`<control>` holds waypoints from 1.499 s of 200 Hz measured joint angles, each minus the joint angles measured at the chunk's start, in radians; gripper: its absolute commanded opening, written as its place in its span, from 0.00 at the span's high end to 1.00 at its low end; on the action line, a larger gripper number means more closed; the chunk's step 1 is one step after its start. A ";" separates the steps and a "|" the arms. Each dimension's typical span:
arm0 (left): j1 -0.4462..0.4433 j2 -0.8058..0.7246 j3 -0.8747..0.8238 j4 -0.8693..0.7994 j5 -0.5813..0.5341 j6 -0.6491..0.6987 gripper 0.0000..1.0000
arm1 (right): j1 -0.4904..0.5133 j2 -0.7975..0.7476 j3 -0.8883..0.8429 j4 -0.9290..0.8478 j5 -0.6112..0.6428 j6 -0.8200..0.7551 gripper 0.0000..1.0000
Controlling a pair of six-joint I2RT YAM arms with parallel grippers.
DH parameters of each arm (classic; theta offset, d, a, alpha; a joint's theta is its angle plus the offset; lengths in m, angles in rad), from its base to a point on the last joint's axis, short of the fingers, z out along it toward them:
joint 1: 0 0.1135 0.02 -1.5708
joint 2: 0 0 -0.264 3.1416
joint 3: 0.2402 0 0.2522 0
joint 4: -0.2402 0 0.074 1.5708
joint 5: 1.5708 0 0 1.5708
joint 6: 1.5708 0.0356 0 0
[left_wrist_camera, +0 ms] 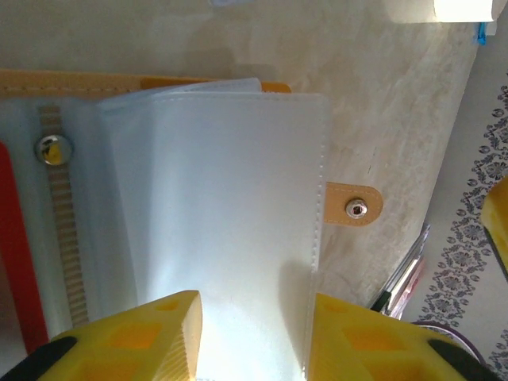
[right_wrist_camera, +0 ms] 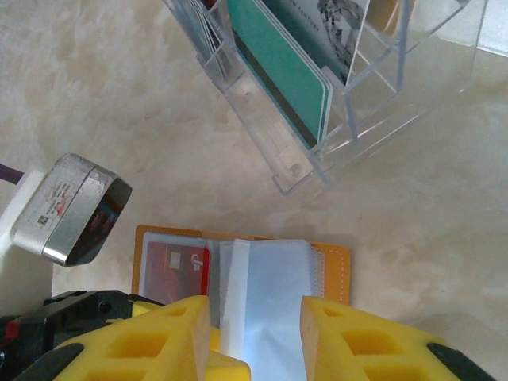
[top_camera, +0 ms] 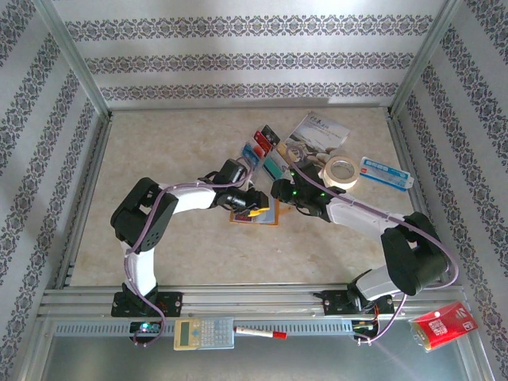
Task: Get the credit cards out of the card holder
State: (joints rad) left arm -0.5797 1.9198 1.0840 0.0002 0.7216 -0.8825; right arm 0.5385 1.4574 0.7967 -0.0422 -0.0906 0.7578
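Left gripper (left_wrist_camera: 255,308) and right gripper (right_wrist_camera: 255,311) (both with jaws apart) straddle the card holder's (right_wrist_camera: 333,268) clear sleeves (left_wrist_camera: 230,198).

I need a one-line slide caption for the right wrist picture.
Right gripper, jaws apart, above the open card holder holding a red card; a teal card stands in a clear rack.

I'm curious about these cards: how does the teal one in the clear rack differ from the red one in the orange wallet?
The teal card stands in a slot of the clear rack; the red card lies flat. The teal card is bare; the red card sits inside a plastic sleeve of the orange wallet. Both are thin rectangular cards.
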 measured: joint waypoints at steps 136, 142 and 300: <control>0.144 -0.170 -0.044 -0.126 -0.133 0.107 0.62 | 0.023 0.094 0.016 0.074 -0.108 0.013 0.75; 0.148 -0.169 -0.049 -0.134 -0.143 0.111 0.65 | 0.030 0.115 0.021 0.083 -0.122 0.020 0.76; 0.148 -0.094 -0.044 -0.200 -0.210 0.131 0.80 | 0.099 0.344 0.136 0.121 -0.178 0.113 0.86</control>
State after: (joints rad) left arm -0.4320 1.8256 1.0401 -0.2001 0.5114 -0.7513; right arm 0.6376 1.8011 0.9325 0.0788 -0.2687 0.8703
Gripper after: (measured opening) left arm 0.207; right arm 0.144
